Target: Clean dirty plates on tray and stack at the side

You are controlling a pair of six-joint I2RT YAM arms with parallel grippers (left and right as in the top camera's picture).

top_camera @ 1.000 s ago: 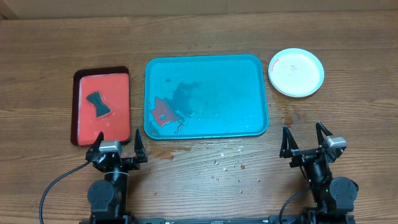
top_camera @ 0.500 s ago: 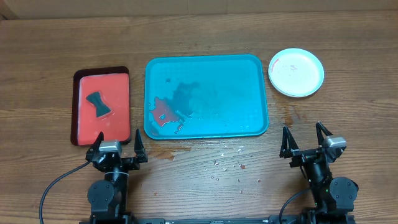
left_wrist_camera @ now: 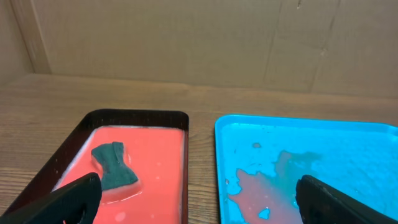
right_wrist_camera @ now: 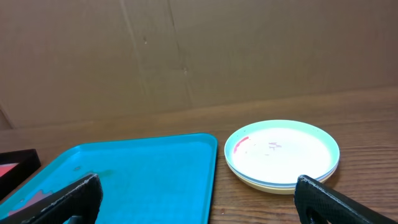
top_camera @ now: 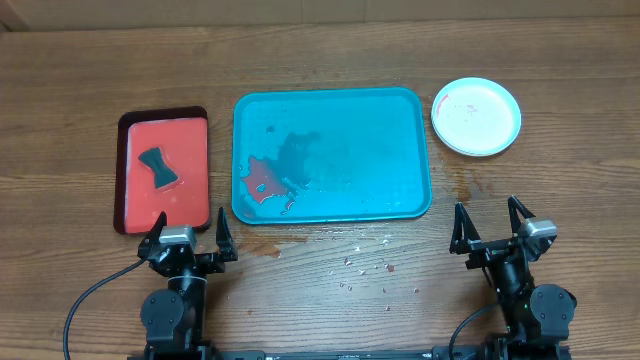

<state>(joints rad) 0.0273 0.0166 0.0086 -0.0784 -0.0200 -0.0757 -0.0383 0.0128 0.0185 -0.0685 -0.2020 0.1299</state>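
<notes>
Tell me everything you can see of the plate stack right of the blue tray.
The plate stack sits on the wooden table, just right of the blue tray at its far corner, apart from it. Round, shallow, plastic-looking plates lie nested and level; the right wrist view shows at least two rims. The white top face carries a red smear near its left edge and faint specks. Only the table touches it.

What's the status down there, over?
Left gripper, right gripper: jaws open, empty. Plates stacked right of the tray, top one faintly red-smeared. Tray holds no plates, red sauce puddle on it. Nothing blocking either arm.
</notes>
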